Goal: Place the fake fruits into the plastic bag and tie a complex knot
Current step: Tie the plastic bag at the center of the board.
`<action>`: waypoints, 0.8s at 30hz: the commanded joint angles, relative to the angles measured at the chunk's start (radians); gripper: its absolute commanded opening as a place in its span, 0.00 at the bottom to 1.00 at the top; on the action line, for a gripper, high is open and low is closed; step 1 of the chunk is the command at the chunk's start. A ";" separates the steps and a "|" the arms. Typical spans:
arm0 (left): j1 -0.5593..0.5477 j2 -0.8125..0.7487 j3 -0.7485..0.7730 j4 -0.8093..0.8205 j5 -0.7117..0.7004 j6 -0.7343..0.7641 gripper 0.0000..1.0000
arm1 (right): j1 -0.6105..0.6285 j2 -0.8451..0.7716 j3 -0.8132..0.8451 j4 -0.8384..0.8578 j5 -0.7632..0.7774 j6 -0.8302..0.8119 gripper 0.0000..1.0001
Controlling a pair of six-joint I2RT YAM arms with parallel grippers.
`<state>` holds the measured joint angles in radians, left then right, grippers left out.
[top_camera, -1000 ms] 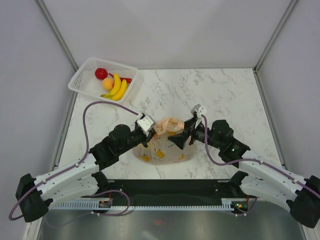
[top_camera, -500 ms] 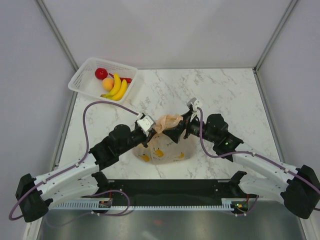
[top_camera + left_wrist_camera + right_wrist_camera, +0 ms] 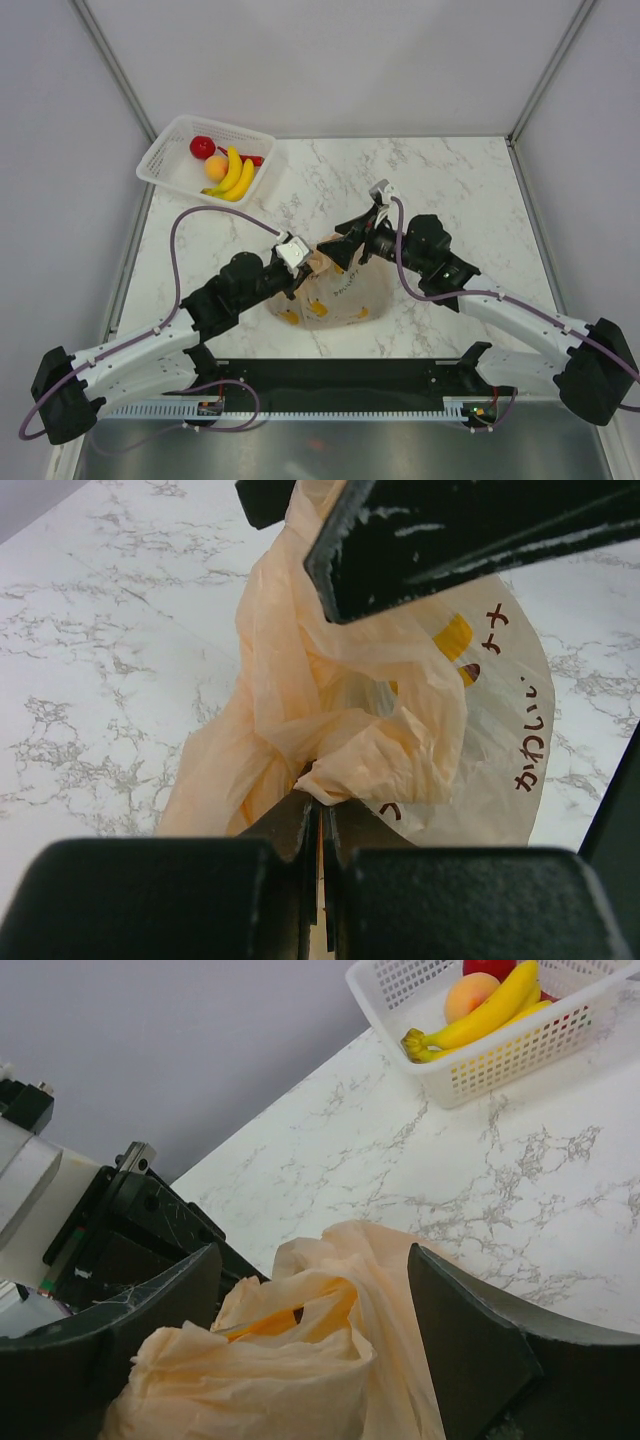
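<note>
- The plastic bag point(image 3: 332, 300) lies on the table point(image 3: 470, 190), right in front of both arms.
- L gripper point(image 3: 320, 808) is at the bag's top, on its left side. It's squeezed tight on a fold of the bag's thin peach plastic.
- R gripper point(image 3: 310, 1325) is over the bag's top too, coming from the bag's right side. Its jaws are wide apart and hold nothing.
- Big thing for your next move: the bag's bunched top point(image 3: 300, 1290) sits between the R fingers point(image 3: 150, 1305), one finger on each side. The plastic looks v. near them, but I can't tell if it touches.
- The bunch runs up from the L pinch toward the R gripper, so it's a strip stretched between the 2 tools. The R arm is the one free to grab.
- If you close the R now, I think it'll catch the bunch just above the L pinch.
- Can't tell if the top is a real knot yet, or what's inside the bag.
- Far off to the bag's back-left is a white basket point(image 3: 165, 160). The bananas point(image 3: 233, 172), apple point(image 3: 202, 147) & peach point(image 3: 216, 166) are in it, not in the bag.
</note>
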<state>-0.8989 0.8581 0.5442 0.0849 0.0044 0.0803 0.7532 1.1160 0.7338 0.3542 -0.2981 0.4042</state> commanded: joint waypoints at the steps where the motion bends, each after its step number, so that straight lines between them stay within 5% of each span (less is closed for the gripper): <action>1: -0.005 -0.011 -0.009 0.039 0.023 0.045 0.02 | -0.002 0.019 0.055 0.028 0.025 0.042 0.84; 9: -0.005 -0.014 -0.006 0.053 0.019 0.061 0.02 | -0.002 0.038 0.099 -0.090 0.050 0.047 0.91; 24: -0.006 -0.016 -0.003 0.056 0.019 0.078 0.02 | 0.028 0.045 0.090 -0.181 0.112 0.061 0.92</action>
<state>-0.8989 0.8505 0.5354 0.0895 0.0093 0.1116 0.7650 1.1629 0.7975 0.1886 -0.2016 0.4541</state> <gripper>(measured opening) 0.029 0.919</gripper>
